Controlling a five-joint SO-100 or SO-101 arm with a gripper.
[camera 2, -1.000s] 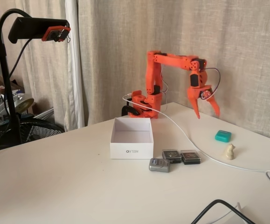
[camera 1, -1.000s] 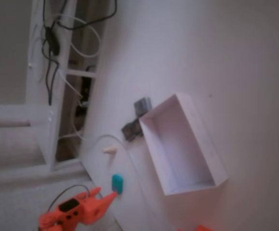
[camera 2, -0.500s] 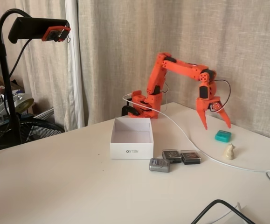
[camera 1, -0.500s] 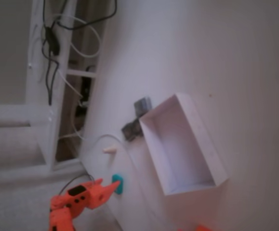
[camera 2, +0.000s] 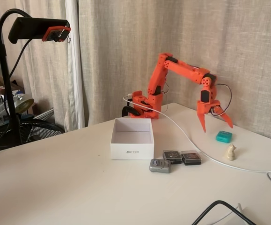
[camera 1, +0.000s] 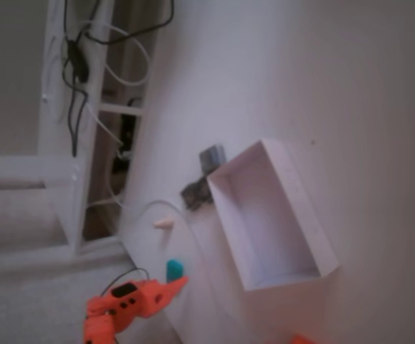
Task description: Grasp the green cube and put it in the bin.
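Observation:
The green cube (camera 2: 223, 136) lies on the white table, right of the bin (camera 2: 131, 151), a white open box with nothing visible inside. My orange gripper (camera 2: 217, 128) hangs just above and slightly behind the cube, open, its fingers spread wide and holding nothing. In the other fixed view the cube (camera 1: 174, 269) sits near the table's lower left edge. The gripper (camera 1: 175, 285) reaches in from the lower left, its tip right below the cube. The bin (camera 1: 309, 209) lies to the right of them.
Three grey blocks (camera 2: 172, 156) sit in front of the bin's right corner, and a beige peg (camera 2: 230, 152) stands just in front of the cube. A white cable (camera 2: 191, 140) runs from the arm base across the table. A camera stand (camera 2: 37, 29) rises at the left.
The arm has stretched out to the right and lowered. The gripper came down from well above the table to just over the green cube, staying open.

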